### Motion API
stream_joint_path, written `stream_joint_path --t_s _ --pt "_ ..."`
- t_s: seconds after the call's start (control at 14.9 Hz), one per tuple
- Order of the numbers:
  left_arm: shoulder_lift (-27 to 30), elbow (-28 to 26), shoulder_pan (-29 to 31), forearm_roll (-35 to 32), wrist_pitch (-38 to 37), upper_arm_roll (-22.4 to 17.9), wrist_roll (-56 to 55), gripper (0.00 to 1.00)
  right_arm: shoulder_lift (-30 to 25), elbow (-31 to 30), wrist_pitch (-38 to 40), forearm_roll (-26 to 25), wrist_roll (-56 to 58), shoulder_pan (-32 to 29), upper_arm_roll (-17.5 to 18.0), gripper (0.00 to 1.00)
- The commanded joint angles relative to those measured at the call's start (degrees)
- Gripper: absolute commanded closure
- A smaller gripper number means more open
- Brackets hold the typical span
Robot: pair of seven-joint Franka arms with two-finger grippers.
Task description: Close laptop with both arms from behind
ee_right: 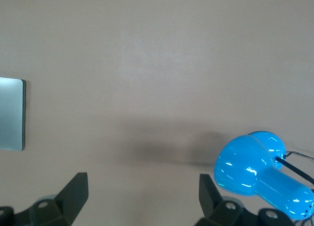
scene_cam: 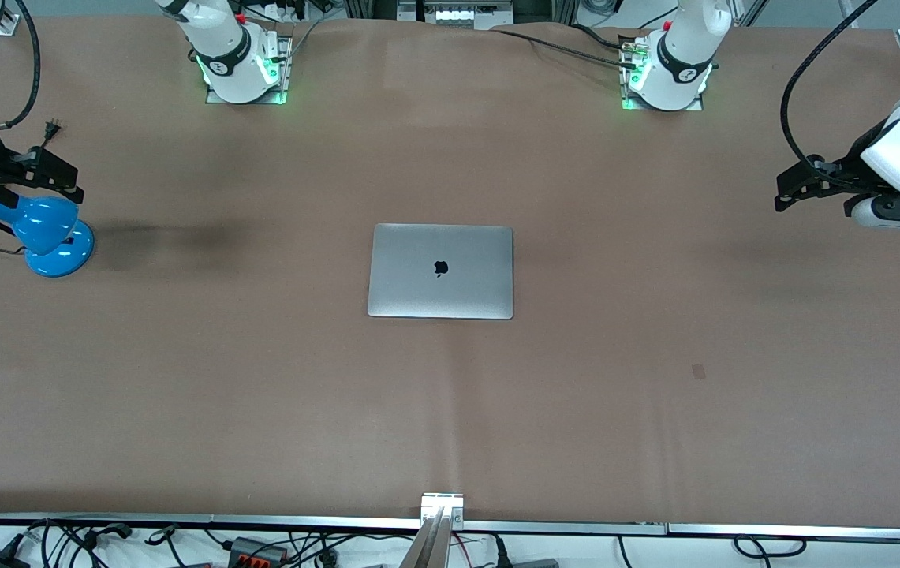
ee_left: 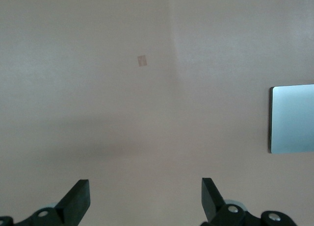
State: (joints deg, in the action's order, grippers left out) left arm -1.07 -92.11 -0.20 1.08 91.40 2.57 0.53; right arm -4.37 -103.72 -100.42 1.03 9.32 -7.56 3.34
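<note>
The silver-grey laptop lies shut and flat in the middle of the table, its black apple logo facing up. An edge of it shows in the left wrist view and in the right wrist view. My left gripper is open and empty, held above the table at the left arm's end, well apart from the laptop; its own view shows bare table between the fingers. My right gripper is open and empty above the right arm's end; its own view also shows bare table.
A blue desk lamp stands at the right arm's end, just under the right gripper, and shows in the right wrist view. A small darker patch marks the brown table cover, also in the left wrist view. Cables lie along the front edge.
</note>
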Motion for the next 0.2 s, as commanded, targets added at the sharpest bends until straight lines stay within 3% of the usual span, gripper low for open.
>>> stream_joint_path --t_s 0.0,0.13 --pt "1.2 -0.9 0.3 0.6 0.1 0.2 1.0 0.00 -1.2 -1.0 -0.6 -0.6 0.2 -0.3 0.1 0.00" --pt "1.2 -0.9 0.3 0.6 0.1 0.2 1.0 0.00 -1.1 -1.0 -0.6 -0.6 0.6 -0.3 0.1 0.00"
